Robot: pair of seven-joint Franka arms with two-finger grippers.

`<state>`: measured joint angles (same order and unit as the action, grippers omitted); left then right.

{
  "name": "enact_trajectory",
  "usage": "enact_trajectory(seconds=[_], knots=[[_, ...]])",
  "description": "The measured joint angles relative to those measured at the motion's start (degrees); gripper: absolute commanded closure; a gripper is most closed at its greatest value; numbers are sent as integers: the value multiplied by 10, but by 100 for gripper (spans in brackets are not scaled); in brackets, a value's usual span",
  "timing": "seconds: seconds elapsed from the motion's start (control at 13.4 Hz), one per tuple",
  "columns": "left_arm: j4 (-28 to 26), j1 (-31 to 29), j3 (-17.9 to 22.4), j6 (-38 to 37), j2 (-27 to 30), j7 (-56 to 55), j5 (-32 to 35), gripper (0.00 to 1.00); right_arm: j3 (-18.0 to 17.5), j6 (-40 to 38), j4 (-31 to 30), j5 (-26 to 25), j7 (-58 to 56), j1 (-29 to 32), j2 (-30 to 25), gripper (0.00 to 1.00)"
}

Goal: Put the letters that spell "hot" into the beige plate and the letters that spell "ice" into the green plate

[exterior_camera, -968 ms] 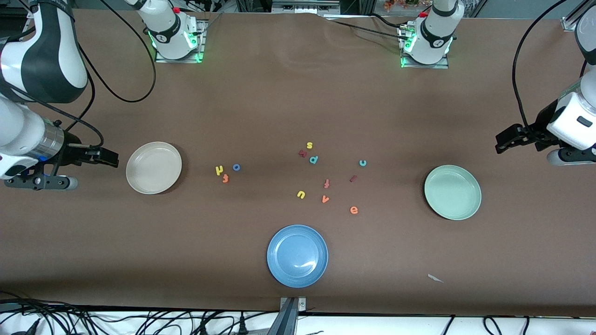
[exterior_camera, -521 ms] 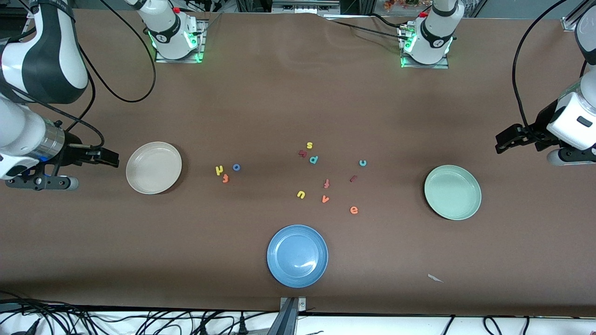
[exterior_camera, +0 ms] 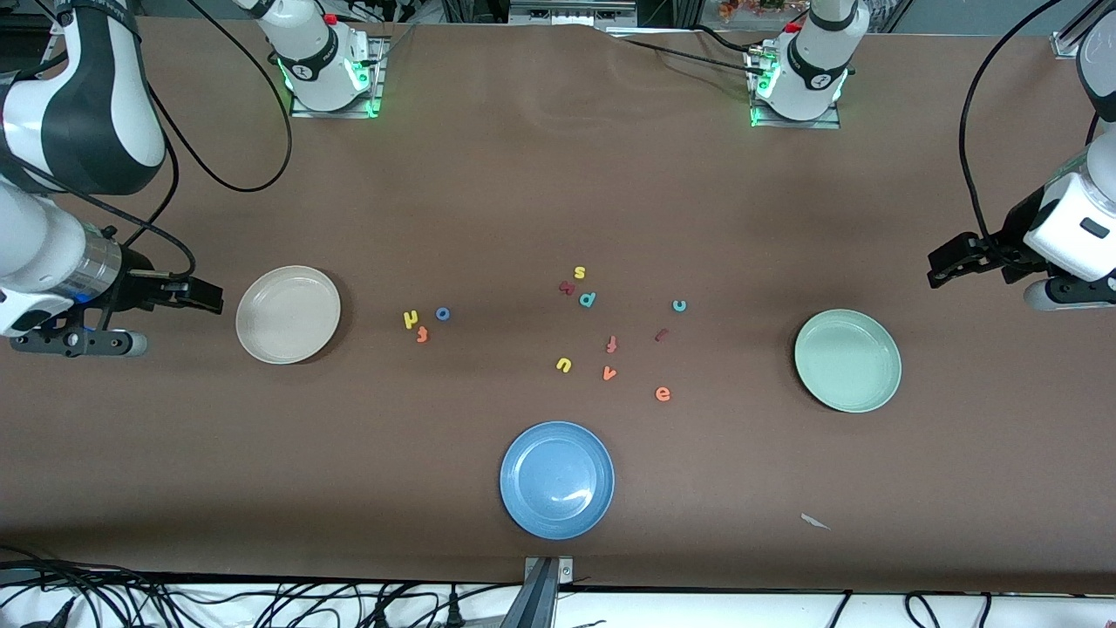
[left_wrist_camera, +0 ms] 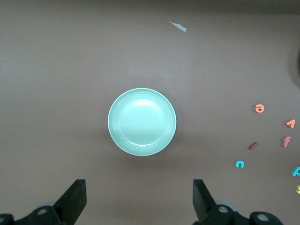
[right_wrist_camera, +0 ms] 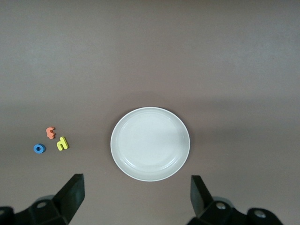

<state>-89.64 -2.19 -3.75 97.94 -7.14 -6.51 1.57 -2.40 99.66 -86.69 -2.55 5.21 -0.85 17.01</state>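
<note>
While foam letters lie scattered, smooth round green plate (exterior_camera: 847, 360) sits bare.

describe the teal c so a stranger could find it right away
Start at the green plate. Toward the table's middle lies a scatter of foam letters; the c is at its edge, just farther from the camera than the dark red i. The other teal letter, a p, has a stem.

Beige plate (exterior_camera: 288, 314) (plain), green plate (exterior_camera: 847, 360).

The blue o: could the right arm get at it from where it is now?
Probably yes: the blue o lies bare on the table, only the beige plate between it and the open right gripper.
</note>
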Motion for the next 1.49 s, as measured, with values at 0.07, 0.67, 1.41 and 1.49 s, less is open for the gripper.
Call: enact_trajectory(seconds=[0.07,0.67,1.41,1.49], knots=[[0,0,0,0,0,0,0,0,0,0,0,0,0,0,0,0],[0,0,0,0,0,0,0,0,-3,2,0,0,0,-5,0,0],[-4,2,-1,8,-10,0,0,0,-8,53,-2,0,14,-137,82,0],[-5,3,-1,12,-15,0,0,0,-8,57,-3,0,14,-143,95,0]])
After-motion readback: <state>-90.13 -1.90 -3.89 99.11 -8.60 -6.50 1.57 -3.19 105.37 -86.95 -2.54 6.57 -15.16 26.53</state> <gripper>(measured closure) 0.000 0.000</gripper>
